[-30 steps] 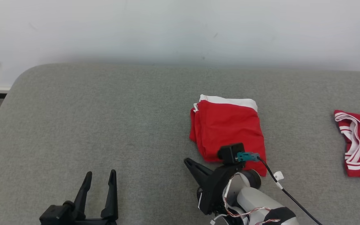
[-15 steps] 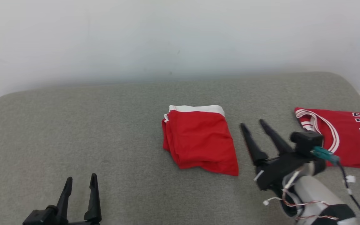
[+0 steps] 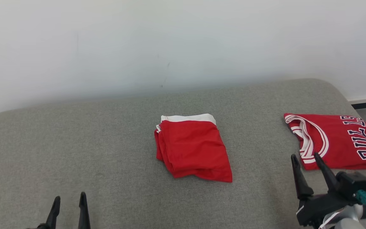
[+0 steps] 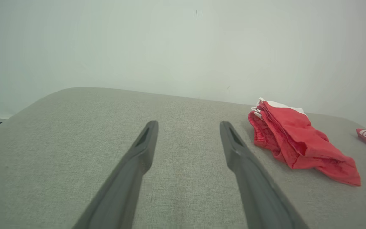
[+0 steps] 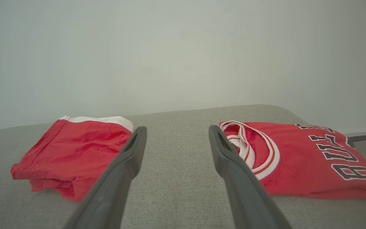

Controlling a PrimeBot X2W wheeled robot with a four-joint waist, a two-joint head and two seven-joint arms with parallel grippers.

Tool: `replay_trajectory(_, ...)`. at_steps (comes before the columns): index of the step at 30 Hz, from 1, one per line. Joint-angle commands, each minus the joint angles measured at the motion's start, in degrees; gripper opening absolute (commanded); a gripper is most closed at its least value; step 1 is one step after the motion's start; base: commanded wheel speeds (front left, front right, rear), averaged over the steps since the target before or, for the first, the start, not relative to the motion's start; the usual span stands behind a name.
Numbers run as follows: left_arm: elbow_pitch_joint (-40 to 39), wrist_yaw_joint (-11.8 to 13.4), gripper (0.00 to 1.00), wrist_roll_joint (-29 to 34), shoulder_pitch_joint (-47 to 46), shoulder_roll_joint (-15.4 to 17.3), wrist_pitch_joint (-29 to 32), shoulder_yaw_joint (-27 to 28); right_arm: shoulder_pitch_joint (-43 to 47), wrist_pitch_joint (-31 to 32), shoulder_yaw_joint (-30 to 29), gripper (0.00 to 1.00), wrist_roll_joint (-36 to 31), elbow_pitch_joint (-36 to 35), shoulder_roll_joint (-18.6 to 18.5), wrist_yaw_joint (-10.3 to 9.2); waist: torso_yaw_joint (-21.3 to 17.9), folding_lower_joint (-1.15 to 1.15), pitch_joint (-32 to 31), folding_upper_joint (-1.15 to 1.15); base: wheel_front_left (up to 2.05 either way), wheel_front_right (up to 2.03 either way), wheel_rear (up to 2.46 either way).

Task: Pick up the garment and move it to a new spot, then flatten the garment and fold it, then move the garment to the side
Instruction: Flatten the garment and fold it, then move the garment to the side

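Shorts (image 3: 192, 148) folded, mid-frame – fold step looks done. Left claw (image 3: 69, 197) and right claw (image 3: 304, 156) both spread, empty. Likely next – shifting shorts aside, gripping the near hem; jersey (image 3: 338, 143) at right.

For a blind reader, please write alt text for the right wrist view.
The open right gripper points between a folded red garment, at left, and a red jersey, at right, both on a grey cushion.

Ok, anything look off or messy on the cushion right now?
Only slightly: the folded shorts sit skewed, with layers splaying at their left edge and the near right corner trailing out. The jersey lies flat.
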Motion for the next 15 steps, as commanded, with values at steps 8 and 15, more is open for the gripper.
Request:
replay_trajectory(8,0.2,-0.4,1.00,1.9,2.3,0.0,0.0,0.9,2.9,0.0,-0.4,1.00,-0.3,0.6,2.7,-0.13,0.1,0.00,-0.8,0.00,0.00,0.00,0.00)
replay_trajectory(15,-0.2,0.3,1.00,1.1,2.8,0.0,0.0,0.2,3.3,0.0,-0.3,1.00,0.0,0.6,3.5,-0.13,0.3,0.00,-0.9,0.00,0.00,0.00,0.00)
